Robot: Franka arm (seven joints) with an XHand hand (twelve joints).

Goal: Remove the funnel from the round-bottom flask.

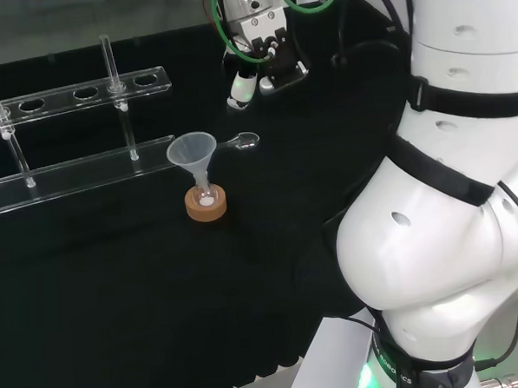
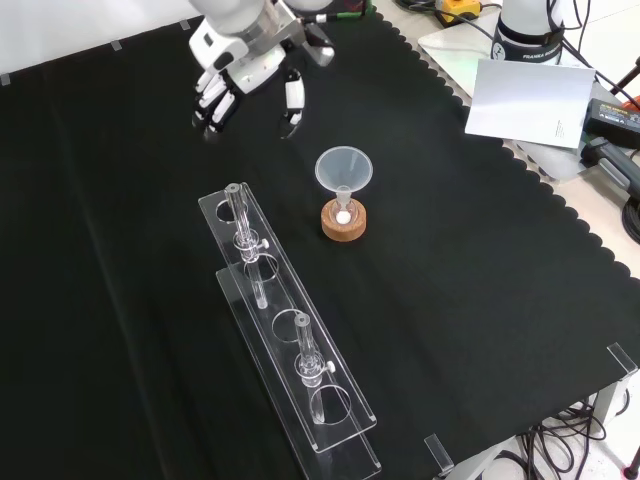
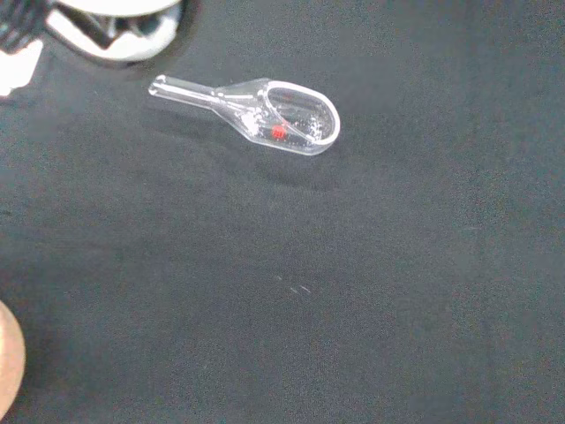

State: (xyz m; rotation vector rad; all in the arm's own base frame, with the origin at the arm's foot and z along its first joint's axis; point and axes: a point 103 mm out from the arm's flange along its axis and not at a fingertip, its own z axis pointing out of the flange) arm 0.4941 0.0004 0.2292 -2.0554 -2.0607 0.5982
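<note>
Funnel (image 1: 192, 151) (image 2: 344, 168): clear, cone wide and open upward, stem seated in neck of round-bottom flask (image 1: 205, 195) (image 2: 343, 214). Flask small, mostly hidden, white contents visible at base of stem. Seated upright in cork ring stand (image 1: 207, 204) (image 2: 344, 223), near middle of black cloth (image 1: 116, 280) (image 2: 480, 260).

Clear glass scoop (image 1: 243, 143) (image 3: 265, 113) lying flat just right of funnel in head view, apart from it; small red speck inside bowl in wrist view. Clear two-tier rack (image 1: 73, 134) (image 2: 290, 330) left of flask in head view, carrying upright glass tubes.

Hand (image 1: 257, 68) (image 2: 240, 85) raised above cloth, beyond scoop, well apart from funnel; fingers relaxed, pointing down, gripping nothing.

Bare cloth all round stand on near and right sides in front view. Scalloped cloth edge well apart at right in front view.
</note>
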